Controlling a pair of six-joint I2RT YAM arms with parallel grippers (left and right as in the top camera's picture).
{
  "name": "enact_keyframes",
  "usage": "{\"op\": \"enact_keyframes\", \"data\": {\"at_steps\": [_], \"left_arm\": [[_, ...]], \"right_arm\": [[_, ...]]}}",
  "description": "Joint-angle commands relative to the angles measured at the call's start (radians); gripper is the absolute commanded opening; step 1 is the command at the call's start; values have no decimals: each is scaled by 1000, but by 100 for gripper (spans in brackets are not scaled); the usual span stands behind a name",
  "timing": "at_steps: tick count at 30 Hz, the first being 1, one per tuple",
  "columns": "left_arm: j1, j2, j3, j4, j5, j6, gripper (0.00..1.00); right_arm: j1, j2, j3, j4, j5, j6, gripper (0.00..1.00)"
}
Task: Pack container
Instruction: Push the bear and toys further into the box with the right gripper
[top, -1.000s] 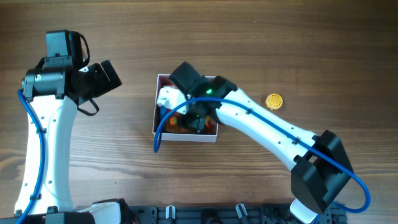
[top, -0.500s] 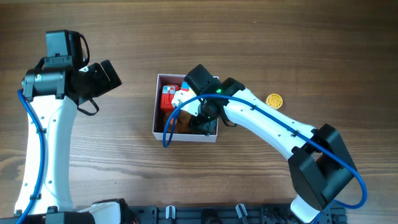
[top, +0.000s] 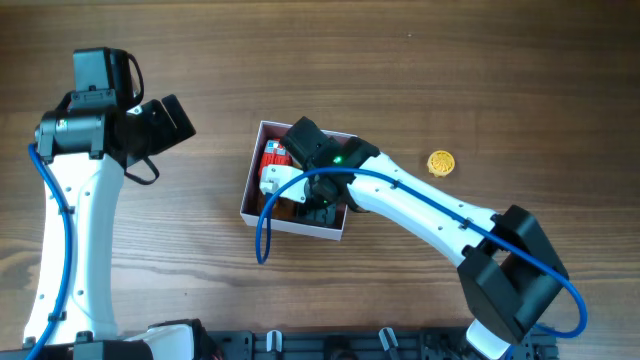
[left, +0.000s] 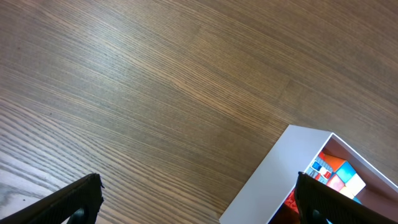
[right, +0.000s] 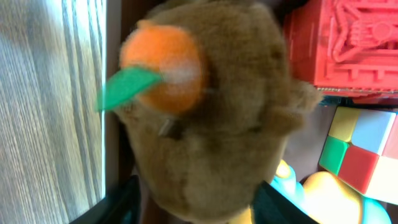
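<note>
So the container (top: 291, 229) sits roughly mid-worktop, a touch nearer the left edge than the right, and it's a bit crooked to the table (top: 420, 60) edges. The right gripper (right: 199, 208) is down inside it, and the overhead view mostly shows the arm covering the box. From the wrist camera we get a face full of brown plush toy (right: 211, 137) with an orange ball (right: 163, 65) and a green leaf (right: 127, 86) on it. The dark fingers (right: 121, 200) sit either side of the plush, fairly wide apart, but we honestly can't tell if they're squeezing it or just flanking it. Also in the box: a red block (right: 354, 43), a multicoloured cube (right: 364, 146) and something yellow and light blue (right: 323, 193) just beside the plush. The left gripper (left: 200, 202) hangs over bare wood towards the left edge, well apart from the box, fingers spread wide with nothing between them. A small gold disc (top: 441, 162) lies out on the wood towards the right edge.
</note>
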Motion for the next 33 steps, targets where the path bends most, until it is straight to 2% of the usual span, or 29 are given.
{"op": "enact_keyframes", "data": {"at_steps": [1,5,7,15,22,26,33], "left_arm": [[6,7,-7,-2,16,13,100],[6,7,-7,-2,16,13,100],[6,7,-7,-2,16,13,100],[6,7,-7,-2,16,13,100],[6,7,-7,-1,16,13,100],[6,7,-7,-2,16,13,100],[6,7,-7,-2,16,13,100]], "right_arm": [[4,18,-3,5,-32,-4,35],[4,18,-3,9,-32,12,20],[4,18,-3,12,-31,12,5],[4,12,8,11,79,23,4],[4,-98,75,-104,234,10,4],[4,-124,75,-114,235,4,4],[5,-124,74,-149,169,-99,4]]}}
